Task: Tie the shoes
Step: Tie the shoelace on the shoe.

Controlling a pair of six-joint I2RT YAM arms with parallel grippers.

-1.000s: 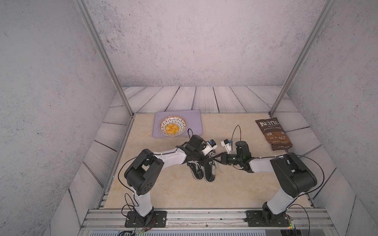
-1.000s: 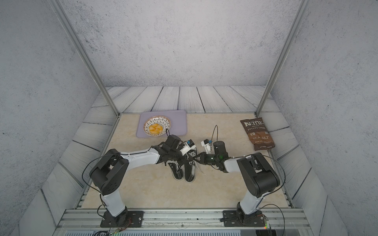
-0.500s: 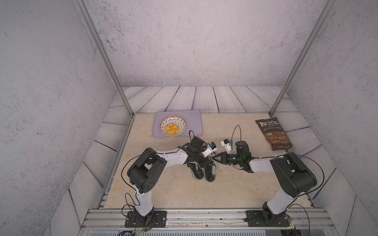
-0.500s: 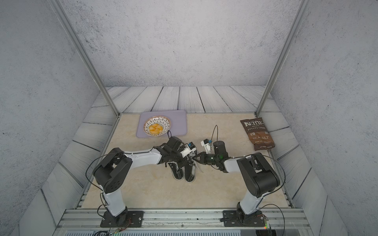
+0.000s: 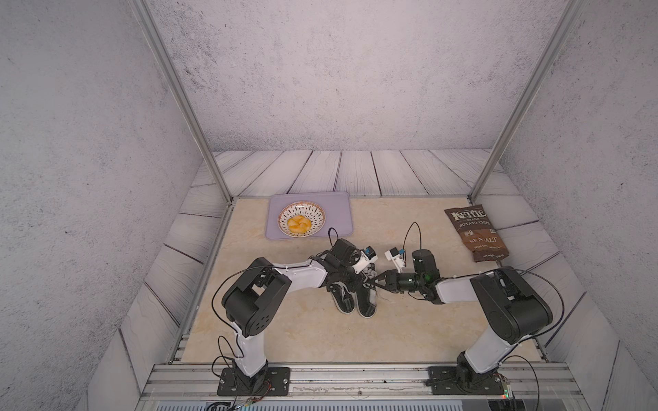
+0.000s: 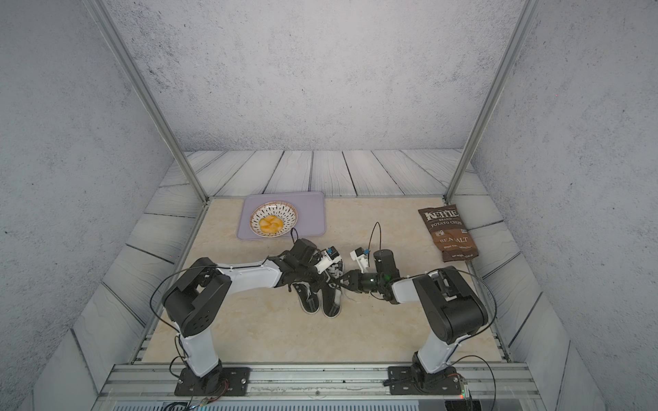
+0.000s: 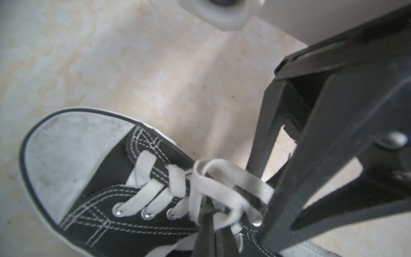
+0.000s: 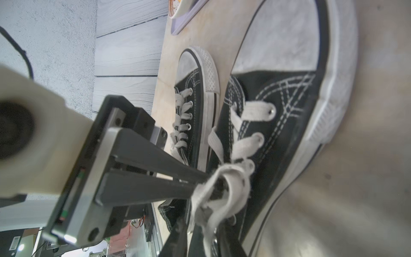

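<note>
Left arm [image 5: 302, 278], right arm [image 5: 457, 290] — low, over shoes [image 5: 366, 306].

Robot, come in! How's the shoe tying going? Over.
Left gripper shut on a lace. Right gripper open beside it. Shoes side by side, bow not finished. Bowl, chip bag far off, nothing blocking.
</note>
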